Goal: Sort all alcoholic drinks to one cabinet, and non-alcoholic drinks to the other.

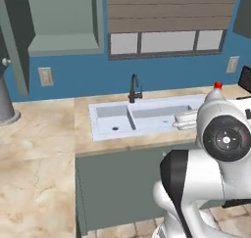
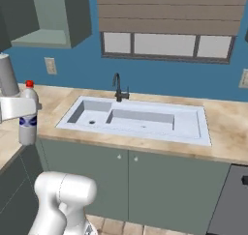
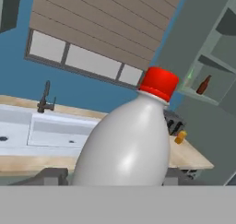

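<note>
1. A white plastic bottle (image 2: 28, 114) with a red cap and a blue label stands upright at the left edge of the frame, lifted off the counter.
2. A white part of the arm (image 2: 14, 108) crosses in front of its body from the left edge; the finger tips cannot be made out here.
3. A beige counter (image 2: 227, 127) runs across the middle, with a white double sink (image 2: 193, 127) set into it.
4. A dark faucet (image 2: 117, 88) rises behind the sink, against the blue wall.
5. A window (image 2: 164, 44) with brown blinds sits at top centre.
6. An open grey-green cabinet (image 2: 72, 16) hangs at the upper left.
7. Grey-green cupboard doors (image 2: 160, 185) fill the space below the counter.
</note>
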